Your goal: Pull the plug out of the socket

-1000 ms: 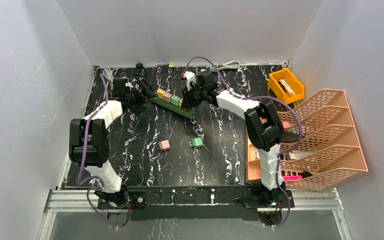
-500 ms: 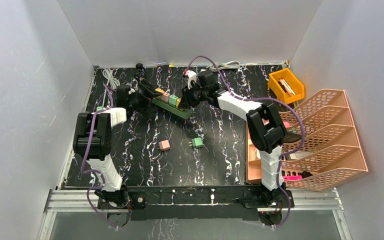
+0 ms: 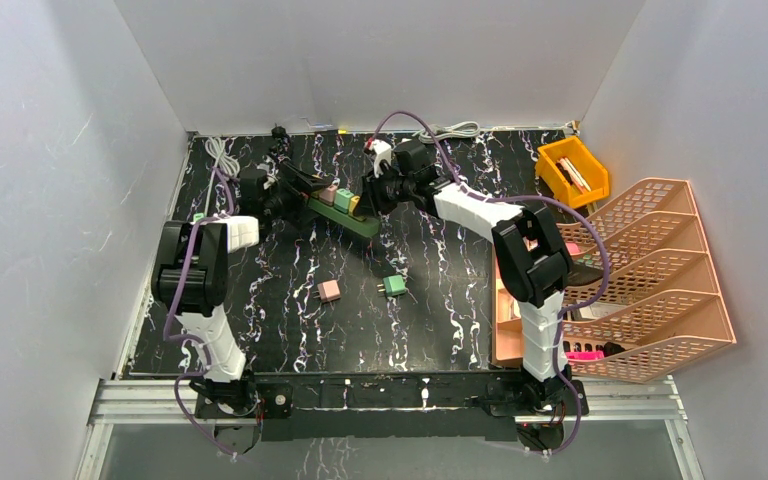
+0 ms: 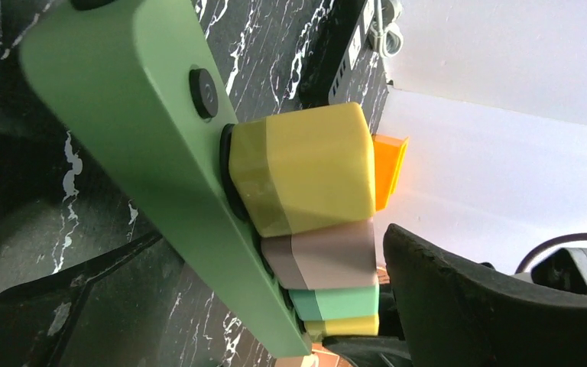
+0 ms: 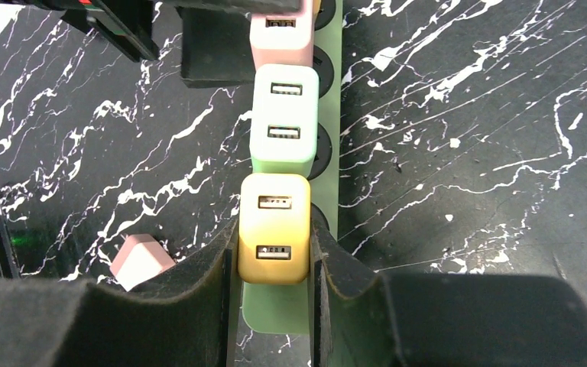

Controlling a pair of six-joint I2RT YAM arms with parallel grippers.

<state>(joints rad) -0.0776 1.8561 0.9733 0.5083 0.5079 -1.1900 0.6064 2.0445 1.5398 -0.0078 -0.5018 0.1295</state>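
A green power strip (image 3: 352, 220) is held up over the back middle of the table with several plugs in it. My right gripper (image 3: 374, 195) is at its right end. In the right wrist view my right gripper (image 5: 274, 252) is shut on the end yellow plug (image 5: 274, 228), one finger on each side; a green plug (image 5: 283, 118) and a pink plug (image 5: 279, 34) follow. My left gripper (image 3: 295, 190) is at the left end. In the left wrist view my left gripper (image 4: 275, 252) is open and straddles the strip (image 4: 145, 153), beside another yellow plug (image 4: 306, 168) and the pink one (image 4: 325, 256).
A loose pink plug (image 3: 329, 291) and a loose green plug (image 3: 394, 285) lie on the black marble table nearer me. A yellow bin (image 3: 572, 170) and a peach file rack (image 3: 650, 290) stand at the right. A white cable (image 3: 222, 155) lies at the back left. Walls enclose three sides.
My left arm has moved slightly right, its gripper still at the strip's left end. My right gripper has stayed on the yellow plug.
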